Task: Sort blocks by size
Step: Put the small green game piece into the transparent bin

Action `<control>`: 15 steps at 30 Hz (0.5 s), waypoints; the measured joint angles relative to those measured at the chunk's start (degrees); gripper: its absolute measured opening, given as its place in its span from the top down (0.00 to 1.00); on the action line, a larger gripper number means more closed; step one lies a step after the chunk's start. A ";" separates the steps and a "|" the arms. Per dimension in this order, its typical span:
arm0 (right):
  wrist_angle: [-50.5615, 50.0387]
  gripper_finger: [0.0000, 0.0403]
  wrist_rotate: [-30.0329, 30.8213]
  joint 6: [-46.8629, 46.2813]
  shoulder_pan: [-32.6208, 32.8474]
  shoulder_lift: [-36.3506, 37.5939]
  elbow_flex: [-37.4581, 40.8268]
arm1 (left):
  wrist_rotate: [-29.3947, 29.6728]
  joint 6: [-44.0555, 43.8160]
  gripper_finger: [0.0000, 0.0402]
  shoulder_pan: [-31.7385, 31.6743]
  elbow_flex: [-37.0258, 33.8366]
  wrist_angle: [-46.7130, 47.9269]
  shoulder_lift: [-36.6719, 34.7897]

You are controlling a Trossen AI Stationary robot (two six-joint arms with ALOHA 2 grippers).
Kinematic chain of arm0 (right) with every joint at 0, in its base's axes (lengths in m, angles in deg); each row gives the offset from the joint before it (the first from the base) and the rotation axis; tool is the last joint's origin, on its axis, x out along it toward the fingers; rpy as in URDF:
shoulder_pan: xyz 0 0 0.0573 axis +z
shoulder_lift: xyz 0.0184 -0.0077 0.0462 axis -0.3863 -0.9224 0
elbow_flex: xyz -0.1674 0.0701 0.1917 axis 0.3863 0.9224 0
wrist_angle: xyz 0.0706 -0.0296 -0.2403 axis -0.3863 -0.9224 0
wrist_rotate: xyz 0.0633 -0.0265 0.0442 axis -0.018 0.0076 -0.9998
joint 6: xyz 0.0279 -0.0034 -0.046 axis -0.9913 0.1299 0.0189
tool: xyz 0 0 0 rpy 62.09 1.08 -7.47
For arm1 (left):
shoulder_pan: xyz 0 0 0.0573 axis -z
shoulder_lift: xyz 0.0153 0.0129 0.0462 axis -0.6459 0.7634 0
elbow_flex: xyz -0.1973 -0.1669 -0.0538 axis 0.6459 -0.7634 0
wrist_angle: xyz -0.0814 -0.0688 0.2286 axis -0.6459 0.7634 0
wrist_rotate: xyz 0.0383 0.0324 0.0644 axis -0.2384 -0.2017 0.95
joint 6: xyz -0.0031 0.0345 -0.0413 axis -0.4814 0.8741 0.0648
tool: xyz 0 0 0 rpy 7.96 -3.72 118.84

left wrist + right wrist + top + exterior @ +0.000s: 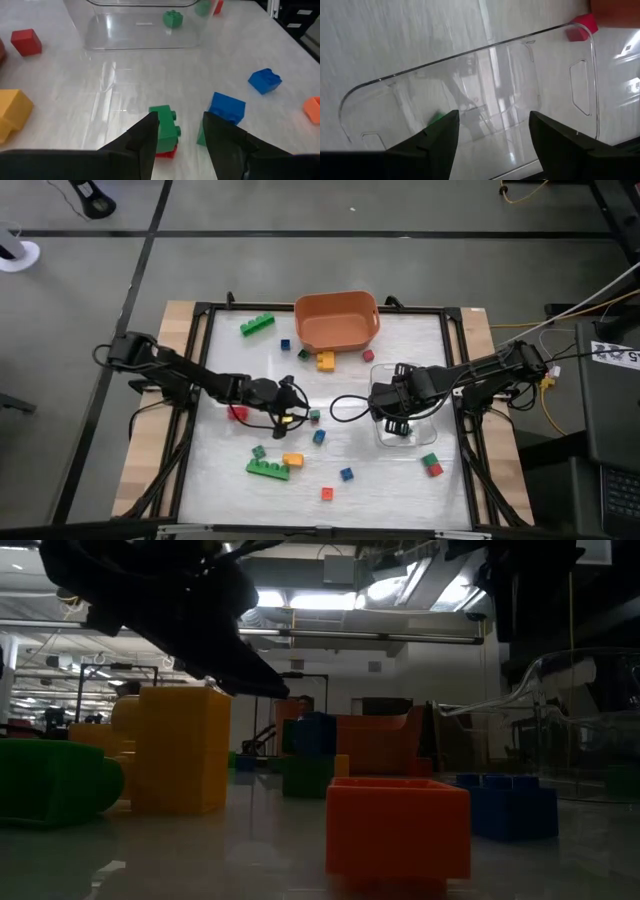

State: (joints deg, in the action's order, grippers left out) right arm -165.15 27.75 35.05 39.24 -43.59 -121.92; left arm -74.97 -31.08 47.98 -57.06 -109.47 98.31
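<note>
Blocks lie scattered on the white table (400, 500): a long green brick (257, 324) at the far left and another (268, 469) at the near left, with small red, blue, green and orange cubes around. My left gripper (180, 137) is open, slanting down near the table's middle. A small green block stacked on a red one (166, 131) sits just ahead, between its fingertips and close to one finger. A blue block on a green one (226, 108) lies beside the other finger. My right gripper (492, 135) hangs open above the clear tray (470, 95), which holds one green block (436, 118).
The orange bin (337, 320) stands at the far middle, with a yellow-orange block (325, 361) and a red cube (368, 355) before it. The clear tray (400, 432) sits right of centre. A green and a red cube (432, 465) lie near its near right corner. A black frame (455, 380) rims the table.
</note>
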 joint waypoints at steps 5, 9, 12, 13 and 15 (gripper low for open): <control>-0.02 0.41 -0.02 0.00 0.00 0.00 0.00 | 1.38 -0.04 0.52 0.00 1.43 0.30 1.78; -0.02 0.41 -0.02 0.00 0.00 0.00 0.00 | 1.60 0.84 0.46 0.00 1.51 0.31 1.84; -0.02 0.41 -0.02 0.00 0.00 0.00 0.01 | 1.63 0.19 0.42 0.00 1.51 0.56 1.84; -0.02 0.41 -0.02 0.00 0.00 0.00 0.02 | 1.63 0.20 0.41 0.00 1.51 0.63 1.85; -0.01 0.41 -0.02 0.00 0.00 0.00 0.02 | 1.67 0.45 0.39 0.00 1.51 0.44 2.20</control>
State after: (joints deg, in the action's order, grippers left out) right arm -165.16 27.72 35.05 39.24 -43.59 -121.90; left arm -73.30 -30.64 47.98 -55.56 -109.03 100.50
